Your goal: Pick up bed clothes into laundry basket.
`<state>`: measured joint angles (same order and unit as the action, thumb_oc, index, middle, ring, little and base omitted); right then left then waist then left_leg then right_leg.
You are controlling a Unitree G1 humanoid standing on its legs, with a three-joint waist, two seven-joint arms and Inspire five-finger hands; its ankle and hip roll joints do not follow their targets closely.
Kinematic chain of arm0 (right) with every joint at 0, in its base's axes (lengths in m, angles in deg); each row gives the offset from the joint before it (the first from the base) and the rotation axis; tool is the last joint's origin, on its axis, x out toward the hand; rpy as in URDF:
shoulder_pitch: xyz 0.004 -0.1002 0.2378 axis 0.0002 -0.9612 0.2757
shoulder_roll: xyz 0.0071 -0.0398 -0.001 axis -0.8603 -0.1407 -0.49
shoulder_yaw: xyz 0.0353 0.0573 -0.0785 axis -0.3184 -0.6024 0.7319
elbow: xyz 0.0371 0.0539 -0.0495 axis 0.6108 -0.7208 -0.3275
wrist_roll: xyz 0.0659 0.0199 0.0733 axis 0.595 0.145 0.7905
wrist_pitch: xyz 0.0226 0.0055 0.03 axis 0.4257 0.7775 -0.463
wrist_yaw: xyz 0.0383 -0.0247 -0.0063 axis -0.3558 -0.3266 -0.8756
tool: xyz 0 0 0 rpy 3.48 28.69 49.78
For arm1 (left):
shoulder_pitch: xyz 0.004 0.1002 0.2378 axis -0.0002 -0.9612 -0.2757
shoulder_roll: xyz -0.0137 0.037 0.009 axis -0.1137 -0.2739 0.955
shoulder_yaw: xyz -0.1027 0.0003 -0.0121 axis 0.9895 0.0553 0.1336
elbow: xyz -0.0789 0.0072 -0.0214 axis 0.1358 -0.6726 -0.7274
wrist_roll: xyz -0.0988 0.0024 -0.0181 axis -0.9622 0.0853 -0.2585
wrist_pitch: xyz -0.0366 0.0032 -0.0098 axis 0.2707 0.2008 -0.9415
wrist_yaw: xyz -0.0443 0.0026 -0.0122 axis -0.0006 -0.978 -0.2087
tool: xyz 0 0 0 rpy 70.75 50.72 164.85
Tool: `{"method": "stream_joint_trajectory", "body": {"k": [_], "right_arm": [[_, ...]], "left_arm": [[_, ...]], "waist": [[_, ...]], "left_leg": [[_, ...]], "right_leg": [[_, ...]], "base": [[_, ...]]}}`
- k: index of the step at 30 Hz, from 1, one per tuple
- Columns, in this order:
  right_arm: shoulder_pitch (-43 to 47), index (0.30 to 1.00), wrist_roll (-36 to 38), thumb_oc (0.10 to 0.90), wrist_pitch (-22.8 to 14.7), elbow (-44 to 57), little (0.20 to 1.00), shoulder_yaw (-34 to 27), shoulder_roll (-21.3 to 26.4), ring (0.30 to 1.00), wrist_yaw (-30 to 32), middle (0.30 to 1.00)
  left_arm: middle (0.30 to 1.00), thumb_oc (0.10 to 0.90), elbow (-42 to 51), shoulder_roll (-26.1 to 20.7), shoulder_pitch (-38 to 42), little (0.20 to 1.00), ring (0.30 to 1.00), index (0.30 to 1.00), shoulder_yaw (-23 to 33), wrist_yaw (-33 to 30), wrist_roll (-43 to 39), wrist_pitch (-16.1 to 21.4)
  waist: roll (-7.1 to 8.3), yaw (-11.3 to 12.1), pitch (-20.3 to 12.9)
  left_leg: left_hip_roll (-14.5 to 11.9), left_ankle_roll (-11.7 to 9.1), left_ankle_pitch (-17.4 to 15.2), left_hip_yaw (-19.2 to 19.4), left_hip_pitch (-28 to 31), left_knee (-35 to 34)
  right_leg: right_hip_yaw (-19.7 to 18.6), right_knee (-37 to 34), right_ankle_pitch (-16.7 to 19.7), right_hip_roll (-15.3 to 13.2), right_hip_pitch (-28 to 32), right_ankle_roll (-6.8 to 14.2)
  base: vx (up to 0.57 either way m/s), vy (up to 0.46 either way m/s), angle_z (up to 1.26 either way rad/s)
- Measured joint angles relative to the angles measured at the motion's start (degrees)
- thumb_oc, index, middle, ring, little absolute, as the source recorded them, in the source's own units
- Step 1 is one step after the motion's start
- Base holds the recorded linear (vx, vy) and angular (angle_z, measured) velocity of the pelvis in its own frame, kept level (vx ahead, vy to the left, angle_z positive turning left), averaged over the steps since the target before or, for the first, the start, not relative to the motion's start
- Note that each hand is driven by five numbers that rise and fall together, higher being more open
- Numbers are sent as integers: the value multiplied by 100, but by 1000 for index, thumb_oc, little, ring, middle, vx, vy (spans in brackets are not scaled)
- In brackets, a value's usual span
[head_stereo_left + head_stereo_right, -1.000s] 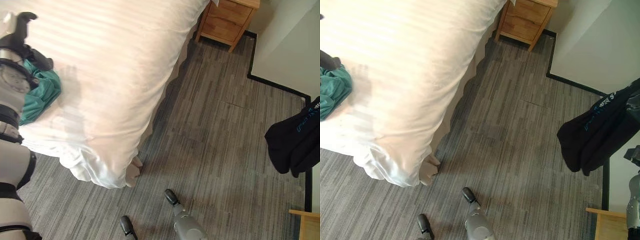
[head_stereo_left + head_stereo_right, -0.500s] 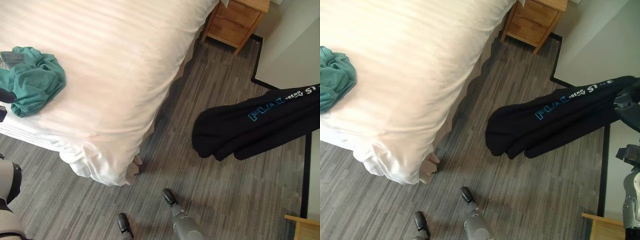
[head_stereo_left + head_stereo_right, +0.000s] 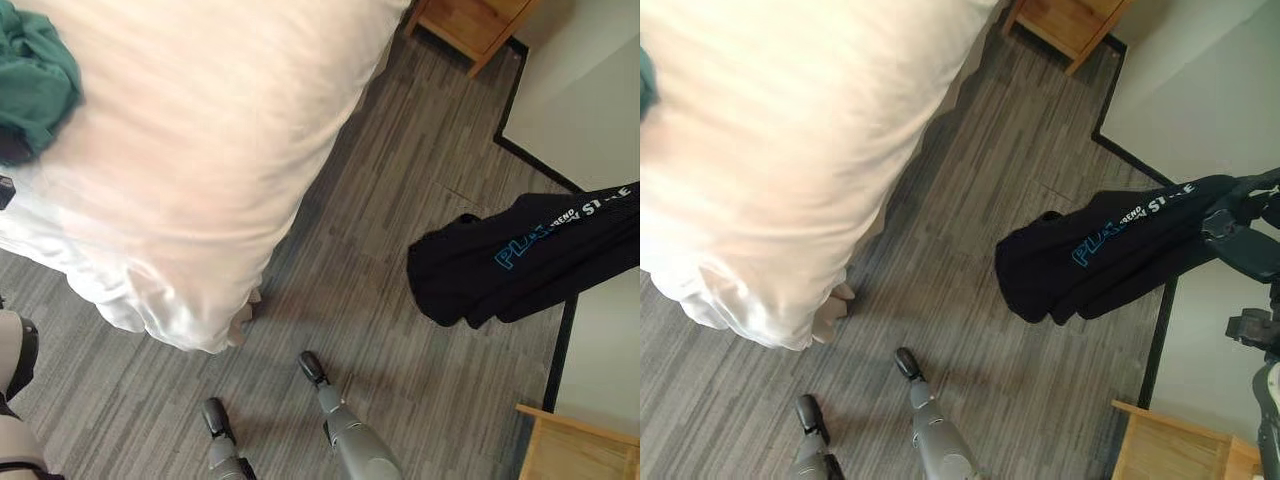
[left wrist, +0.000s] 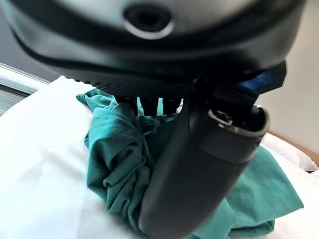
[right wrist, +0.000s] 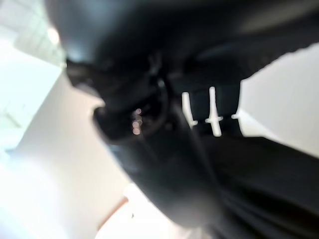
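Black garment [image 3: 1090, 260] hangs gripped by right hand [image 3: 1240, 215]; left hand's [image 4: 199, 164] grip unclear.

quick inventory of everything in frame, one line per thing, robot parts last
bed: 1, white striped sheet, left side of the head views
green garment: 1, teal, crumpled on the bed near its left edge
black garment: 1, black with blue and white print, hanging above the floor on the right
nightstand: 1, light wood, on the floor past the bed's far corner
wooden furniture: 1, light wood, lower right corner, kind unclear
floor: grey striped carpet, black skirting along the white wall
left robot hand: dark, close over the green garment
right robot hand: dark, closed on the black garment's upper end
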<state>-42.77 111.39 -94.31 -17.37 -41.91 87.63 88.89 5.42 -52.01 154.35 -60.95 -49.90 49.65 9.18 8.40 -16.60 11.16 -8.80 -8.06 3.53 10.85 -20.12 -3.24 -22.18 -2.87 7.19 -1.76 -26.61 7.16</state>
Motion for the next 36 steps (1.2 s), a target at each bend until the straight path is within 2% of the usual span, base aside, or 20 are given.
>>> {"method": "stream_joint_trajectory", "body": {"k": [1, 2, 3, 7, 15, 18, 21, 22, 24, 27, 29, 30, 31, 33, 34, 36], "right_arm": [[17, 300, -5, 400, -7, 96, 300, 76, 1, 300, -13, 300], [51, 300, -53, 400, -6, 165, 300, 160, -6, 300, -26, 300], [57, 300, -94, 400, -5, 260, 300, 168, -34, 300, -32, 300], [95, 300, -160, 400, -19, 323, 300, 141, -148, 300, -39, 300], [362, 300, -183, 400, -6, -7, 300, 144, -370, 300, -36, 300], [754, 300, -171, 400, 12, -432, 300, 158, -401, 300, 0, 300], [1090, 300, -180, 400, 38, -562, 300, 153, -373, 300, 10, 300], [1231, 300, -187, 400, 39, -618, 300, 110, -355, 300, 23, 300], [1349, 300, -202, 400, 60, -667, 300, 35, -333, 300, 132, 300], [1573, 300, -294, 400, 161, -677, 300, 35, -332, 300, 178, 300], [1622, 300, -454, 400, 163, -664, 300, 30, -337, 300, 264, 300], [1640, 300, -496, 400, 163, -660, 300, 14, -335, 300, 269, 300], [1654, 300, -505, 400, 163, -659, 300, 11, -360, 300, 270, 300], [1706, 300, -540, 400, 168, -620, 300, -49, -646, 300, 309, 300], [1691, 300, -554, 400, 175, -610, 300, -52, -761, 300, 330, 300], [1656, 300, -615, 400, 183, -497, 300, -232, -1328, 300, 357, 300]], "left_arm": [[900, 800, 9, 2, 4, 900, 900, 900, 2, 2, -1, 43], [818, 745, 9, 17, -8, 818, 818, 818, 4, 20, -7, 106], [300, 400, 5, 41, -33, 300, 300, 300, 25, 48, -11, 149], [300, 400, -18, 43, -54, 300, 300, 300, 240, 143, -121, 150], [300, 400, 268, 31, -57, 300, 300, 300, 375, 164, -1123, 78], [300, 400, 1223, 110, -370, 300, 300, 300, 701, 160, -1879, 211], [300, 400, 2322, 222, -951, 300, 300, 300, 1195, 121, -2632, 375], [300, 400, 2609, 243, -1036, 300, 300, 300, 1225, 115, -2743, 512], [300, 400, 3439, 397, -1349, 300, 300, 300, 1579, 95, -2938, 704], [300, 400, 4649, 881, -2169, 300, 300, 300, 2146, 91, -2963, 1080], [300, 400, 5579, 1455, -2990, 300, 300, 300, 2565, 100, -2967, 1256], [300, 400, 5928, 1709, -3378, 300, 300, 300, 2720, 124, -2951, 1356], [300, 400, 6055, 1824, -3539, 300, 300, 300, 2777, 140, -2924, 1378], [300, 400, 6492, 2707, -4363, 300, 300, 300, 3239, 181, -2985, 1419], [300, 400, 6606, 2982, -4754, 300, 300, 300, 3313, 194, -3098, 1418], [300, 400, 7005, 3704, -5794, 300, 300, 300, 3731, 368, -3159, 1290]], "waist": [[4, 3, 5], [4, 15, 20], [4, 32, 27], [9, 31, 30], [-16, 111, 44], [-69, 203, 84], [-253, 365, 181], [-354, 418, 197], [-445, 513, 192], [-649, 569, 164], [-807, 595, 73], [-855, 569, 45], [-860, 609, 39], [-881, 622, 5], [-894, 656, -3], [-909, 621, -68]], "left_leg": [[-6, -2, 1, -19, -51, 32], [-11, -4, 3, -50, -79, 52], [-13, -4, 2, -67, -98, 73], [-13, -8, 4, -80, -94, 75], [-10, -9, 49, -20, 341, -148], [-6, 10, 69, -117, 674, -175], [26, 12, 69, -221, 1145, -180], [29, 25, 58, -242, 1223, -186], [67, 28, 59, -281, 1345, -182], [117, 31, 60, -421, 1604, -182], [146, 98, 13, -485, 1711, -194], [168, 151, -108, -498, 1775, -211], [190, 126, -158, -506, 1792, -209], [276, 139, -165, -494, 1900, -214], [289, 159, -176, -500, 1951, -211], [263, 124, -197, -495, 2083, -214]], "right_leg": [[9, 0, 14, 4, -30, -13], [24, -4, 23, 6, -32, -12], [36, -4, 24, 5, -32, -11], [39, -6, 32, 2, -20, -8], [23, -88, 50, -8, 297, -28], [82, -151, 58, -17, 644, -39], [152, -220, 57, -68, 1164, -41], [186, -220, 55, -109, 1276, -40], [216, -219, 55, -151, 1391, -40], [363, -220, 50, -189, 1710, -35], [478, -220, 32, -214, 1855, -14], [464, -221, -52, -240, 1910, 19], [475, -221, -115, -262, 1941, 12], [455, -225, -184, -347, 2041, 5], [457, -223, -205, -363, 2094, 11], [443, -228, -290, -336, 2201, 52]], "base": [[24, 20, 8], [25, 24, 9], [22, 33, 7], [11, 40, 2], [32, 19, -4], [112, 43, 3], [61, 6, 5], [55, 0, 9], [-3, -31, 8], [-46, -61, 17], [-30, -22, 19], [-45, -52, 9], [-1, -64, 1], [-16, -74, -1], [4, -44, 1], [40, -18, -2]]}}
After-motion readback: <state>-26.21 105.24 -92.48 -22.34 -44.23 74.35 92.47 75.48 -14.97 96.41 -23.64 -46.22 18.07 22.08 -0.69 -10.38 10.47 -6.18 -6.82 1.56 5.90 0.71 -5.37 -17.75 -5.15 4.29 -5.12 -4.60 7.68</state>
